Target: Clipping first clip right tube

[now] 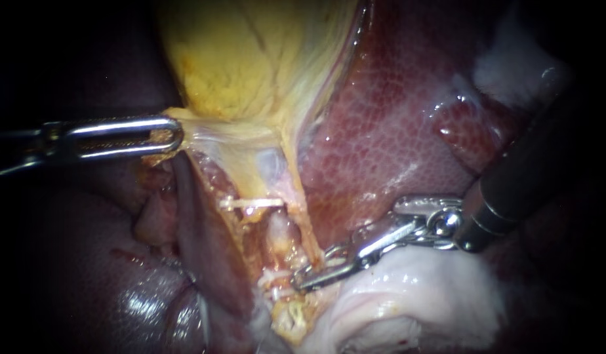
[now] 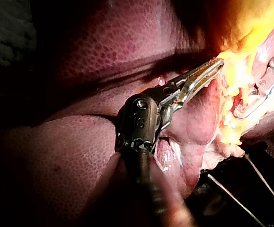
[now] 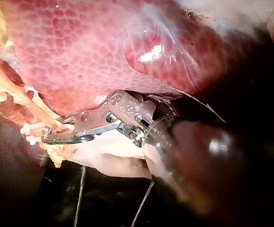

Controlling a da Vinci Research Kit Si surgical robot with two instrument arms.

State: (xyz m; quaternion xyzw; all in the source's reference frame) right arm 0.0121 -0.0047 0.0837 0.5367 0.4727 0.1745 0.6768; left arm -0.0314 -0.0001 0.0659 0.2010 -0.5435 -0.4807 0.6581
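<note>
Tube (image 1: 281, 231) pale, slender, glistening

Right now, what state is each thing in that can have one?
left instrument: jaws shut on the gallbladder.
gallbladder: held at its lower edge, tissue below it stretched taut.
right instrument: tip at the tube.
tube: bared, running down from the gallbladder.
liver: wet, not gripped.

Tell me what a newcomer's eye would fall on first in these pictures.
The yellow gallbladder glows at the top centre of the endoscope view, against the mottled red liver. My left instrument has its jaws shut on the gallbladder's lower edge, where the tissue is stretched thin. Lower down, my right instrument has its tip at a pale tube.
</note>
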